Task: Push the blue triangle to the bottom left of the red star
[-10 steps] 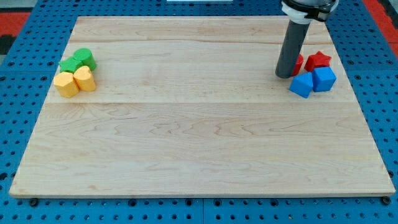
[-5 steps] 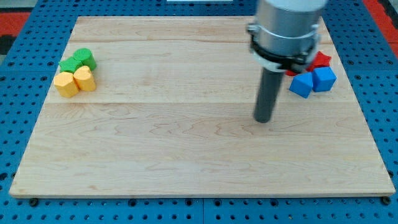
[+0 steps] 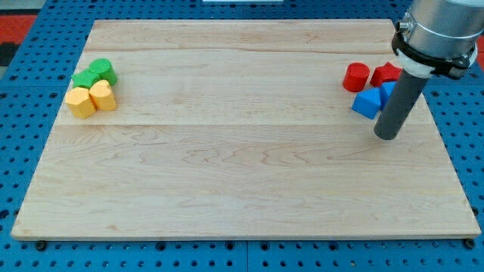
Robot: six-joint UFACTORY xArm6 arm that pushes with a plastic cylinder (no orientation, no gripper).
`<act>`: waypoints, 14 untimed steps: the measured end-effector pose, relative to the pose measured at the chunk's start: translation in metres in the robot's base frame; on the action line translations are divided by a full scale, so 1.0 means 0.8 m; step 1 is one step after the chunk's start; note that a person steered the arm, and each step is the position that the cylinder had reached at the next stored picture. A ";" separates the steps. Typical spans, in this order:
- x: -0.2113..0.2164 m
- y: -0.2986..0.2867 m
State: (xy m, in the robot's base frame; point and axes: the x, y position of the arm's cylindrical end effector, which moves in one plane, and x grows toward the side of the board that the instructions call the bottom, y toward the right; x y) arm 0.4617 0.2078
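Observation:
The blue triangle (image 3: 367, 103) lies at the view's right, just below and left of the red star (image 3: 386, 74). A second blue block (image 3: 388, 90) sits right of the triangle, partly hidden behind my rod. A red cylinder (image 3: 355, 77) stands left of the star. My tip (image 3: 386, 137) rests on the board just below and right of the blue triangle, apart from it by a small gap.
At the view's left sits a cluster: two green blocks (image 3: 94, 74) above two yellow blocks (image 3: 91, 99). The wooden board (image 3: 242, 174) ends close to the right of my tip, with blue pegboard around it.
My tip swung from beside the red cylinder down and left to mid-board, then back right to below the blue triangle. The blocks have not visibly moved.

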 end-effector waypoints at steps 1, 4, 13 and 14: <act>-0.014 0.000; -0.041 -0.035; -0.084 -0.039; -0.093 -0.040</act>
State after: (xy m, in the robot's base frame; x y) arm 0.3871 0.1757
